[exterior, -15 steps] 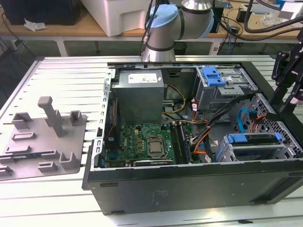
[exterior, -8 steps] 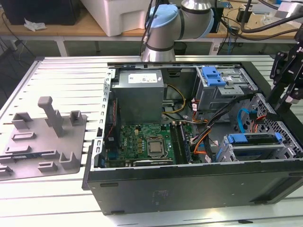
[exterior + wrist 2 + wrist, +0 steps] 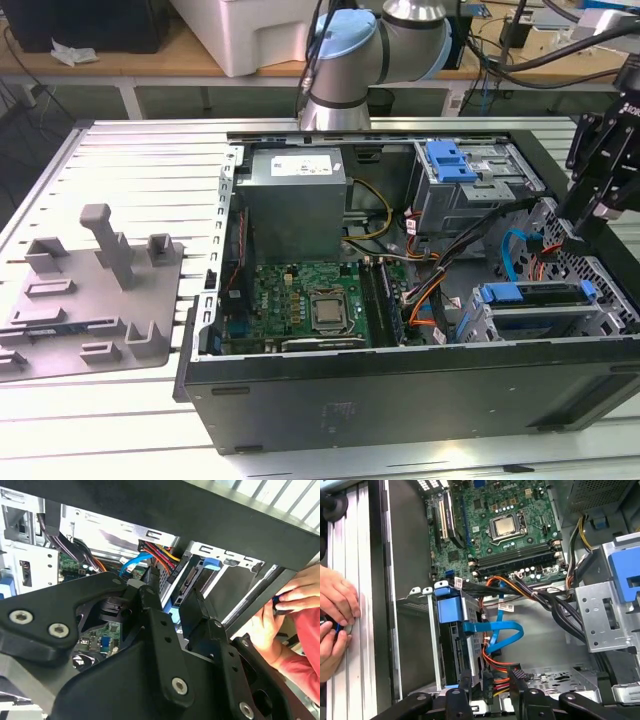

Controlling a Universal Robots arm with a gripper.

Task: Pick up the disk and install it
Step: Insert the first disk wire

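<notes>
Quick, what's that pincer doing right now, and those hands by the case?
Pincer: open, holding nothing.
Person's hands: beside the case, pinching something small and blue.

1. An open black metal computer case (image 3: 400,400) lies on its side on a ribbed silver aluminium table (image 3: 140,160).
2. A green motherboard (image 3: 300,295) covers the case floor and carries a square silver processor (image 3: 328,312).
3. A grey metal power-supply box (image 3: 295,205) stands beyond the motherboard.
4. A silver drive cage (image 3: 470,195) with a blue plastic latch (image 3: 450,160) sits to the exterior view's right of this box.
5. A flat blue data cable (image 3: 495,630) loops beside orange and red wires (image 3: 492,660).
6. A grey moulded fixture tray (image 3: 90,300) lies just beside the case, on the exterior view's left.
</notes>
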